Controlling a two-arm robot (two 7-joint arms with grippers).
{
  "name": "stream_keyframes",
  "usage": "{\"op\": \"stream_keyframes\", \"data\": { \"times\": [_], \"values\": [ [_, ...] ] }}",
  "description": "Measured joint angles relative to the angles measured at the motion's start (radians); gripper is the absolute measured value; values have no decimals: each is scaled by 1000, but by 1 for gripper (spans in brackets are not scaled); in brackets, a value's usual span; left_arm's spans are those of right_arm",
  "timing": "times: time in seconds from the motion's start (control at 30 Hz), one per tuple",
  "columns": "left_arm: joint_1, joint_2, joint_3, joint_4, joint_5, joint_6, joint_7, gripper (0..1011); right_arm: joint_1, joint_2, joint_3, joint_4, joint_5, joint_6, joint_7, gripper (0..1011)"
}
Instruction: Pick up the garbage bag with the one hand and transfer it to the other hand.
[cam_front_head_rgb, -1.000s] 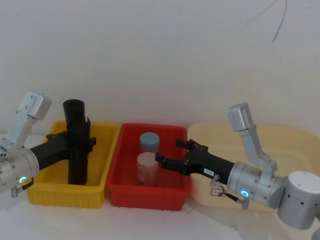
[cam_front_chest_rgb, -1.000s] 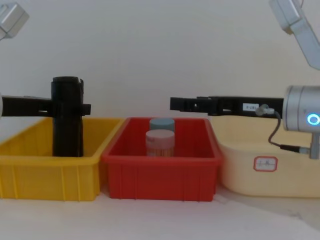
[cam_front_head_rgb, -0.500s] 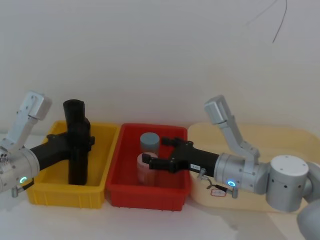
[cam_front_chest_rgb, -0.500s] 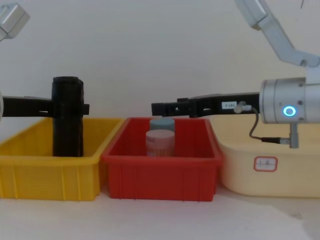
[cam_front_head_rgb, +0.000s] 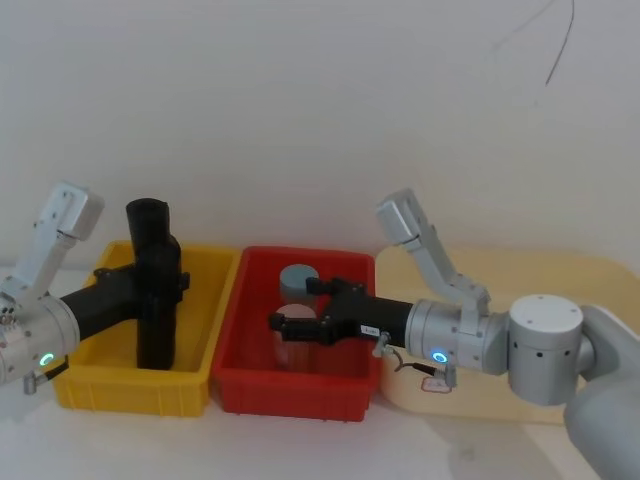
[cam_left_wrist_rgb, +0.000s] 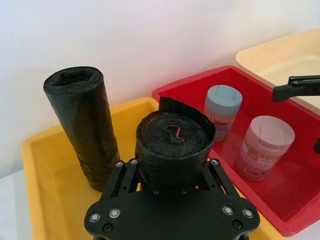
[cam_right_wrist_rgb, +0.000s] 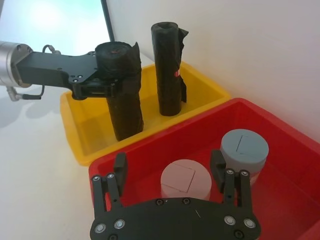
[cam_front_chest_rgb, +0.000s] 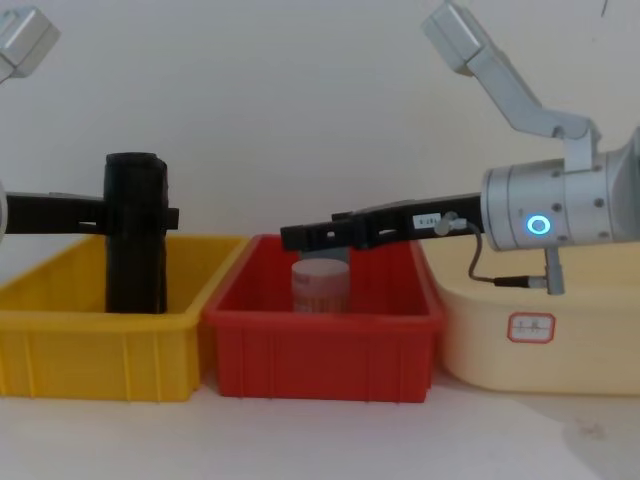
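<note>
1. Left gripper (cam_left_wrist_rgb: 169, 172), the green-lit one, is clamped around the garbage bag roll (cam_left_wrist_rgb: 172, 142) and holds it upright in the yellow bin (cam_front_head_rgb: 130, 395), which sits just left of the red bin (cam_front_head_rgb: 290, 395).
2. The roll's foot is hidden behind the yellow bin's wall, so I cannot tell whether it has left the floor of that bin.
3. Right gripper (cam_right_wrist_rgb: 169, 165), the blue-lit one, has its fingers spread and holds nothing. It hovers above the red bin, over the pink-lidded jar (cam_right_wrist_rgb: 182, 180) and beside the grey-blue-lidded jar (cam_right_wrist_rgb: 244, 147), and it points left toward the roll but is well apart from it.
4. As I judge it, the grasp is made and the pink-lidded jar is not yet grasped. What is left is to lower the right gripper to the pink-lidded jar in the red bin, close that gripper on it and let go of the roll with the left.
5. A second black roll (cam_left_wrist_rgb: 82, 120) stands in the yellow bin beside the held one, to the left of the red bin.
6. The bins rest on a white table (cam_front_head_rgb: 300, 445), with a cream tub (cam_front_head_rgb: 560, 270) just right of the red bin.
7. A plain pale wall (cam_front_head_rgb: 300, 120) rises behind the red bin, and a thin dark cable (cam_front_head_rgb: 560, 45) hangs high on it to the right.
</note>
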Motion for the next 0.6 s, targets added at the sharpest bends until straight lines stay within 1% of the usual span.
{"op": "stream_keyframes", "data": {
  "times": [0.3, 0.6],
  "values": [
    [0, 0, 0, 0, 0, 0, 0, 439, 24, -18, -11, 41, -25, 5, -3, 1001],
    [0, 0, 0, 0, 0, 0, 0, 439, 34, -26, -19, 69, -48, 10, -14, 1001]
  ]
}}
